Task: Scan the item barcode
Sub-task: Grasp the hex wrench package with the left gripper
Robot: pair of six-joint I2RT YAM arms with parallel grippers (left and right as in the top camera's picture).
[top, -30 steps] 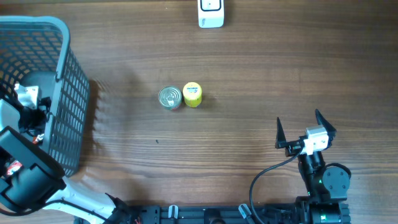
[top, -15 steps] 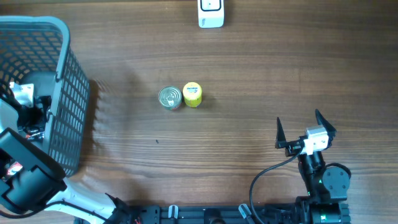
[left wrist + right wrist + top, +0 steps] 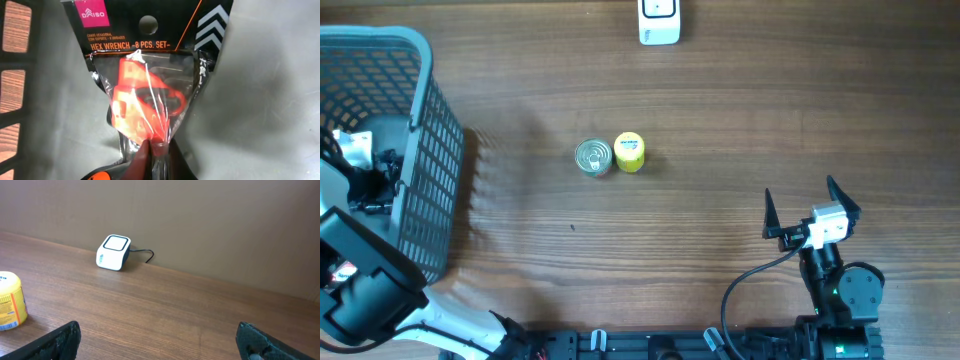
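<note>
The item in my grasp is a bagged hex wrench set [image 3: 150, 75] with a black header card and orange contents, lying on the grey floor of the basket [image 3: 425, 150]. My left gripper [image 3: 159, 147] reaches down into the basket and is shut on the bottom edge of the clear bag. From overhead the left gripper [image 3: 375, 180] shows inside the basket at the far left. The white barcode scanner [image 3: 659, 20] stands at the table's far edge, also in the right wrist view [image 3: 113, 252]. My right gripper [image 3: 810, 210] stands open and empty at the lower right.
A silver can [image 3: 593, 157] and a small yellow container [image 3: 630, 152] stand side by side mid-table. The yellow container [image 3: 10, 300] shows at the left edge of the right wrist view. The basket's mesh walls surround the left arm.
The left gripper has shut on the bag of the hex wrench set and shifted slightly inside the basket. The right arm has not moved.
</note>
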